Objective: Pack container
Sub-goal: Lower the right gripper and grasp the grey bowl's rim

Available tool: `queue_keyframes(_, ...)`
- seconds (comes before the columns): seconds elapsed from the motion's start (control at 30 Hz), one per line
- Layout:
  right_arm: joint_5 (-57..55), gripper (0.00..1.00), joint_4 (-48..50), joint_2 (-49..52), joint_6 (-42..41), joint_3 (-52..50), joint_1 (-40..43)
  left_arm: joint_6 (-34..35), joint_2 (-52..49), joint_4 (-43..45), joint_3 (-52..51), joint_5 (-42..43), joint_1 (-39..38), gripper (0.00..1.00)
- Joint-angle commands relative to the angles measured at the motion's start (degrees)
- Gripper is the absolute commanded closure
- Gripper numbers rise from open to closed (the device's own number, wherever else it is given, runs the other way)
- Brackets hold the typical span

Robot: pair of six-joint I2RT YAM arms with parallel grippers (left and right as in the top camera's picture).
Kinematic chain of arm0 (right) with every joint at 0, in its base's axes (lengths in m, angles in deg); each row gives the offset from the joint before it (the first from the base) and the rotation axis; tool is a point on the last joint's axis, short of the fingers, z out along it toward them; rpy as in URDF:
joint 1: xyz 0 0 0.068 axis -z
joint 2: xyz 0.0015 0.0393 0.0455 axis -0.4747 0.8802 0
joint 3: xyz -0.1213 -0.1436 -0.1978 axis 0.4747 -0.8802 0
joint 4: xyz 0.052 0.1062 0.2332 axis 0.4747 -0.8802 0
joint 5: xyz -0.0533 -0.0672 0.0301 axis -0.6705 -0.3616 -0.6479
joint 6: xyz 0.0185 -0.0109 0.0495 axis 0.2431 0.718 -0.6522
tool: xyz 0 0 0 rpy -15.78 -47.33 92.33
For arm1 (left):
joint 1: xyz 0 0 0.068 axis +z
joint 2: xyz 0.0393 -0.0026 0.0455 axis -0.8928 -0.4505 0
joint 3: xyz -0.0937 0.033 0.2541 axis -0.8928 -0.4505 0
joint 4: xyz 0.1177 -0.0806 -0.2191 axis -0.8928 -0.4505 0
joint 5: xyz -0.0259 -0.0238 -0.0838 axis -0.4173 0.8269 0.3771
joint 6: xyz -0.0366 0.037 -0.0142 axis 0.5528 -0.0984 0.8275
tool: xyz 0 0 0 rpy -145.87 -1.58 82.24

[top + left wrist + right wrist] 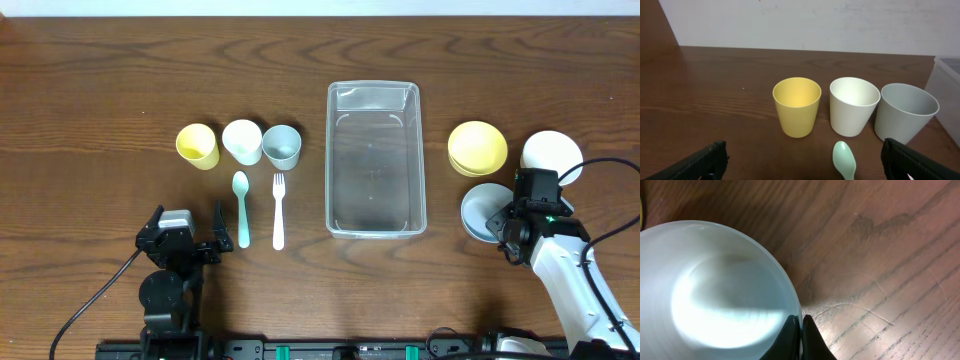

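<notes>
Dark wooden table (100, 80) from edge to edge, with a white wall (790, 20) behind it in the left wrist view. The right arm comes in from the near right corner, wrist bent down over the pale bowl (480, 205). The right gripper (801, 326) is pinched tight on that bowl's rim. Its wrist camera shows the two black tips meeting with the thin edge between them, a detail the overhead cannot resolve.

The left arm sits low at the near left. The left gripper (189, 213) is spread wide, touching nothing, and points toward the cups. Its camera catches the yellow cup (796, 106), white cup (854, 112) and grey cup (905, 114) upright in a row, with the mint spoon (844, 160) just in front.

Only the overhead gives the container (375, 170) whole. It lies mid-table, between the cups and the bowls. That view also shows a white fork (279, 210) beside the spoon, and a yellow bowl (477, 148) and a white bowl (552, 152) beyond the gripped one.
</notes>
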Motion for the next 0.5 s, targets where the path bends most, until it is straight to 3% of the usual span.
queue_keyframes(0.0,-0.4,0.99,-0.5,-0.3,0.2,0.7,0.3,0.2,0.4,-2.3,-1.0,-1.7,-0.2,0.02)
queue_keyframes(0.47,1.1,0.96,-13.2,-9.3,10.0,14.7,0.3,0.2,0.4,-2.3,-1.0,-1.7,-0.2,0.02)
